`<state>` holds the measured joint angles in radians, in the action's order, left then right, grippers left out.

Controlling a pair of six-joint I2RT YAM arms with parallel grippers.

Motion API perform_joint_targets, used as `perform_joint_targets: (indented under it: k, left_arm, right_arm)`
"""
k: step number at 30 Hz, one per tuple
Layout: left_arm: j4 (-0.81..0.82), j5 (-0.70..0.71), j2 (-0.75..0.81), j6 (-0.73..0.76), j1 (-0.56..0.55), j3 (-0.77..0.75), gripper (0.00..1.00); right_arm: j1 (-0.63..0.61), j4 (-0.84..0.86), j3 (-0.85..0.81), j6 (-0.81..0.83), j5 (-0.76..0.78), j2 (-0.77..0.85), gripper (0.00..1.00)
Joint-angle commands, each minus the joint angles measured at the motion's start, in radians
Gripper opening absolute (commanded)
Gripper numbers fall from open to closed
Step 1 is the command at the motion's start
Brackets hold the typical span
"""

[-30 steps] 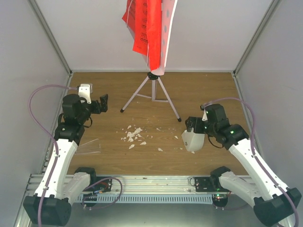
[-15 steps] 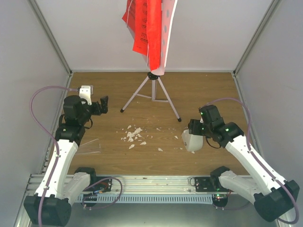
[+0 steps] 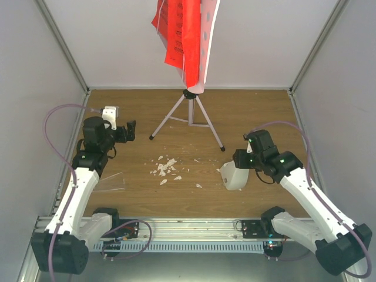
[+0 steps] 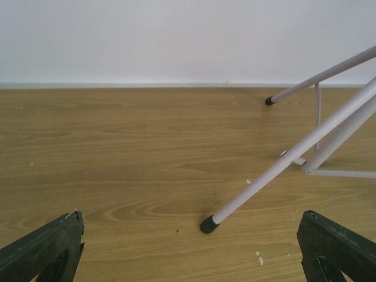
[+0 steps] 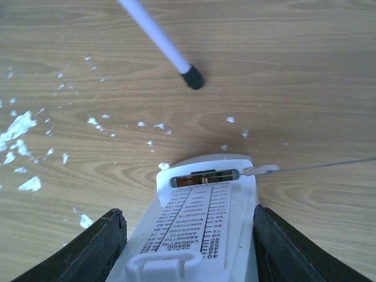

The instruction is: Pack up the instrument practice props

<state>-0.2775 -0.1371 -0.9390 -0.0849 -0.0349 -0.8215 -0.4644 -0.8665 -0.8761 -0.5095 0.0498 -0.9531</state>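
The music stand stands at the back middle: a pale perforated plate [image 3: 209, 35] with red ribbed sheets [image 3: 182, 35] on it, on silver tripod legs [image 3: 176, 114]. My right gripper [image 3: 239, 160] is shut on the small white metronome [image 3: 233, 177], held tilted just over the table near the stand's right leg. In the right wrist view the metronome [image 5: 205, 205] sits between my fingers [image 5: 97, 249], scale side up, its thin rod sticking out to the right. My left gripper [image 3: 130, 130] is open and empty, facing the stand's left leg foot [image 4: 208, 224].
Small white crumbs [image 3: 165, 167] lie scattered on the wooden table in front of the stand, and also show in the right wrist view [image 5: 20, 126]. A clear plastic sheet [image 3: 109, 181] lies by the left arm. Grey walls close in the left, right and back.
My right gripper has closed on the metronome. My left gripper has crept a little toward the stand's left leg.
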Motion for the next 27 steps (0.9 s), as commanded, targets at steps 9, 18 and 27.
perform_joint_targets:
  k: [9,18,27]
  left_arm:
    - [0.078,-0.088,-0.020,0.038,-0.020,0.025,0.99]
    - [0.079,-0.112,0.047,0.047,-0.057,0.053,0.99]
    - [0.080,-0.121,0.077,0.053,-0.058,0.059,0.99]
  right_arm:
    - [-0.107,0.284,-0.140,0.352,-0.309,-0.138,0.34]
    - [-0.357,0.279,-0.293,0.551,-0.268,-0.328,0.33]
    - [-0.457,0.331,-0.237,0.593,-0.314,-0.340,0.34]
